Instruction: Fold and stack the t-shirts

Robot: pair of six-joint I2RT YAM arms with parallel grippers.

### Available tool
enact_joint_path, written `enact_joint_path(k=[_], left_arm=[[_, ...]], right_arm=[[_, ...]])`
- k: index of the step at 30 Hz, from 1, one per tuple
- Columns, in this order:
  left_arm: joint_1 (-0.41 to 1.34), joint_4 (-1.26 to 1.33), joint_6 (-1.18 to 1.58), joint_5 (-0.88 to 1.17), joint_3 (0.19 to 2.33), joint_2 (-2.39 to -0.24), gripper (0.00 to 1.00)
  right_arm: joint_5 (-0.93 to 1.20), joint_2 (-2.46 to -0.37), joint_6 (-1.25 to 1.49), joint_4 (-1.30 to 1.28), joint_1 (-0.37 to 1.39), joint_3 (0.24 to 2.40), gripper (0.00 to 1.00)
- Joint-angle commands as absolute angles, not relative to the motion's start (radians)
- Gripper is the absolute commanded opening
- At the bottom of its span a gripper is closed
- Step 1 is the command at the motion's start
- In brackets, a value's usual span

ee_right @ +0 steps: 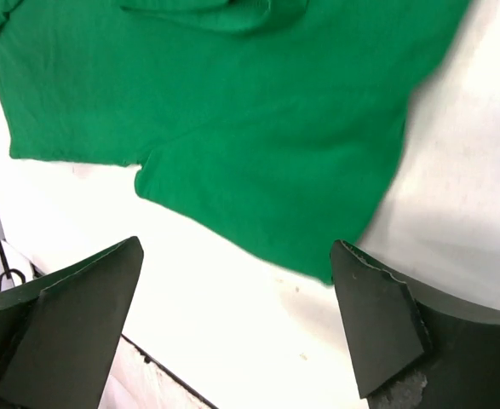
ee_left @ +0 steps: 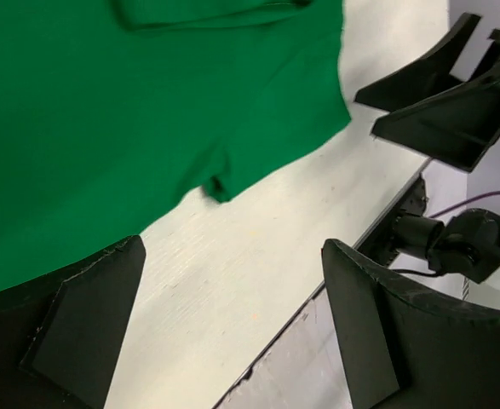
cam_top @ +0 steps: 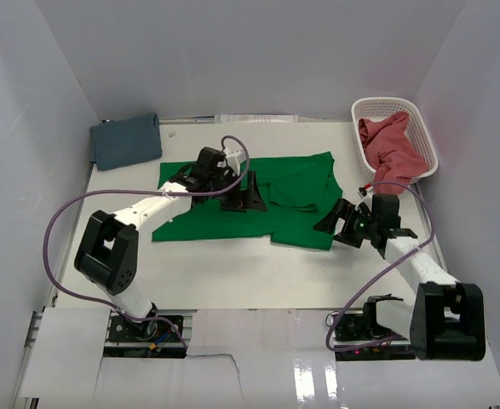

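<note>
Top external: I see my left hand [cam_top: 248, 194] and right hand [cam_top: 341, 223] both spread open over the soft, creased green t-shirt [cam_top: 294, 215].

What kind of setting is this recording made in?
Probably a lab test cell rather than a home: a white table enclosed by plain white walls, with staged laundry, a green t-shirt and a white basket.
</note>
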State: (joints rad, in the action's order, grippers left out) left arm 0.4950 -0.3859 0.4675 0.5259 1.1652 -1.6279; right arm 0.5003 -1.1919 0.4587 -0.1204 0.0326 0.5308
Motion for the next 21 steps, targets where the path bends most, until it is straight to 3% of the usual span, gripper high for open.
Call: enact_joint_path(k=[1, 8, 21], left_arm=[[0.543, -0.210, 0.520, 0.578, 1.190, -1.667, 0.96], [0.623, -0.155, 0.538, 0.603, 1.298, -1.828, 0.96], [0.664, -0.048, 0.595, 0.638, 1.333, -1.939, 0.95]], right_arm=[[0.512, -1.060, 0.505, -0.051, 0.025, 0.454, 0.98], [0.509, -0.960, 0.528, -0.023, 0.018, 0.328, 0.98], [0.534, -1.104, 0.494, 0.210, 0.015, 0.250, 0.98]])
